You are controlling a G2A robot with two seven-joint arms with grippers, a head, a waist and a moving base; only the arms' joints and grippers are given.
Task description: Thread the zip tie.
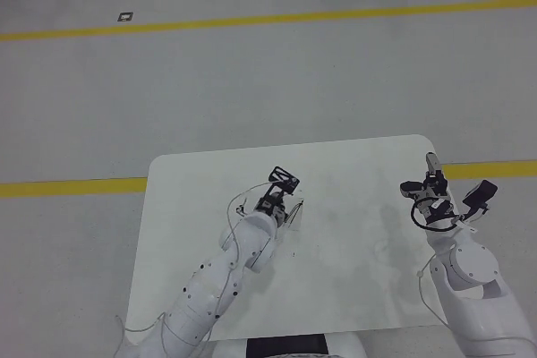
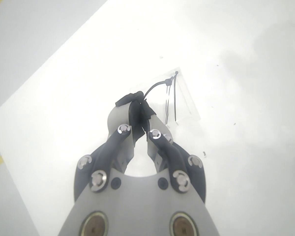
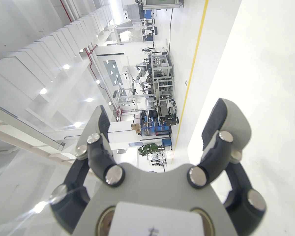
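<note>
Two arms hang over the smooth white rounded table [image 1: 367, 259], well apart. From the left wrist, the left gripper [image 2: 137, 104] is clenched on a thin black plastic zip tie [image 2: 154, 87], which arches above spare black ties [image 2: 170, 104] in a clear plastic tray [image 2: 190, 104]. Threading looks unstarted. From the right wrist, the right gripper [image 3: 159, 106] gapes empty, its ribbed black pads [image 3: 210, 124] bare.

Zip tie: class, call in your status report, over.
Left claw shut on zip tie. Right claw open, empty, at table edge. Spare ties in clear tray close by; nothing blocking.
</note>
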